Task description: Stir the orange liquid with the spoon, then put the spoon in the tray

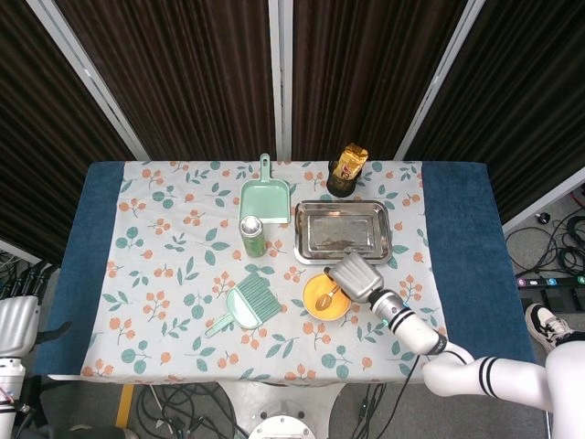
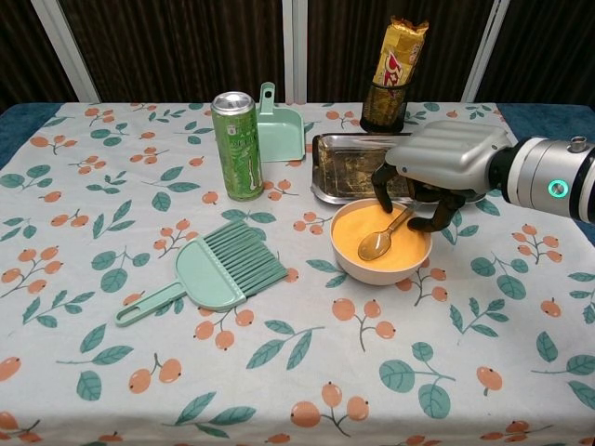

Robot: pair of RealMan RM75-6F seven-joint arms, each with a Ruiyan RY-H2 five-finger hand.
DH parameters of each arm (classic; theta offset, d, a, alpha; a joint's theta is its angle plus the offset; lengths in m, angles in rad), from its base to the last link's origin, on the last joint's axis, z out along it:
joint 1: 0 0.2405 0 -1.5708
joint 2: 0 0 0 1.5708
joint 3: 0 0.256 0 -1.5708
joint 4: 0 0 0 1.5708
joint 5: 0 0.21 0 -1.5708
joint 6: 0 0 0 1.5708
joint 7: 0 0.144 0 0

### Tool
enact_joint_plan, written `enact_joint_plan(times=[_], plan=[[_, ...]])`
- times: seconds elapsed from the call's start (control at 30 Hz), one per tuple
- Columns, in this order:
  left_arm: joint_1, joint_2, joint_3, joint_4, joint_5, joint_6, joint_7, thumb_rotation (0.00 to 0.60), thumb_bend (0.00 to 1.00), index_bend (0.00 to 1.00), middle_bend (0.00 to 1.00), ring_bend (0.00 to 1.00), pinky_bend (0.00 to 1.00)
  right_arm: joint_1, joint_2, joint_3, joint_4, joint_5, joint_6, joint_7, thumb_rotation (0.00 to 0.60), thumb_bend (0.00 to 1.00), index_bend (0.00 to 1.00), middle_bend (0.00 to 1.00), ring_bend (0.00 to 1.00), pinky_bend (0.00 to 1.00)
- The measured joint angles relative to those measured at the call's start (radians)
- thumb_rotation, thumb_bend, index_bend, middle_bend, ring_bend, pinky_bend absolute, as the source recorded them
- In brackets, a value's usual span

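Note:
A pale bowl (image 1: 326,299) (image 2: 381,249) of orange liquid stands on the floral cloth, just in front of the steel tray (image 1: 343,231) (image 2: 346,172). A metal spoon (image 1: 324,298) (image 2: 381,240) lies tilted in the bowl, its scoop in the liquid. My right hand (image 1: 356,277) (image 2: 437,167) hovers over the bowl's far right rim, palm down, its fingertips (image 2: 439,216) pinching the top of the spoon's handle. My left hand (image 1: 16,315) hangs off the table's left edge, fingers apart and holding nothing. Only dried smears show in the tray.
A green can (image 1: 253,235) (image 2: 237,144) stands left of the tray, with a green dustpan (image 1: 265,197) (image 2: 279,130) behind it. A green brush (image 1: 247,306) (image 2: 218,269) lies left of the bowl. A dark cup holding a snack packet (image 1: 347,171) (image 2: 395,79) stands behind the tray.

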Motion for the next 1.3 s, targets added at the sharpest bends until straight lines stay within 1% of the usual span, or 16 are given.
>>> enact_joint_plan(times=[0.3,0.67,0.83,1.03,1.13,1.3], plan=[[0.001,-0.004,0.0,0.008,-0.001,-0.002,-0.008,0.6,0.0,0.16,0.16,0.12,0.18,0.005,-0.003,-0.003,-0.001,0.006,0.0,-0.008,0.6,0.3,0.48,0.97,1.0,1.0],[0.004,-0.007,0.0,0.019,-0.001,-0.001,-0.018,0.6,0.0,0.16,0.16,0.12,0.18,0.015,-0.017,-0.003,0.011,0.02,0.002,-0.029,0.6,0.34,0.57,0.97,1.0,1.0],[0.006,-0.007,0.001,0.018,0.003,0.004,-0.019,0.6,0.0,0.16,0.16,0.12,0.18,0.018,-0.009,-0.003,0.001,0.006,0.018,-0.044,0.6,0.37,0.61,0.97,1.0,1.0],[0.005,-0.001,0.0,0.009,0.012,0.01,-0.014,0.6,0.0,0.16,0.16,0.12,0.18,0.035,0.021,-0.002,-0.015,-0.017,0.033,-0.112,0.6,0.41,0.66,0.98,1.0,1.0],[0.005,0.002,0.0,0.002,0.015,0.011,-0.011,0.6,0.0,0.16,0.16,0.12,0.18,0.053,0.037,-0.001,-0.021,-0.018,0.03,-0.175,0.6,0.44,0.69,0.98,1.0,1.0],[0.007,0.006,0.002,-0.006,0.014,0.012,-0.006,0.6,0.0,0.16,0.16,0.12,0.18,0.096,0.054,-0.005,-0.024,-0.023,0.018,-0.314,0.6,0.5,0.72,0.98,1.0,1.0]])
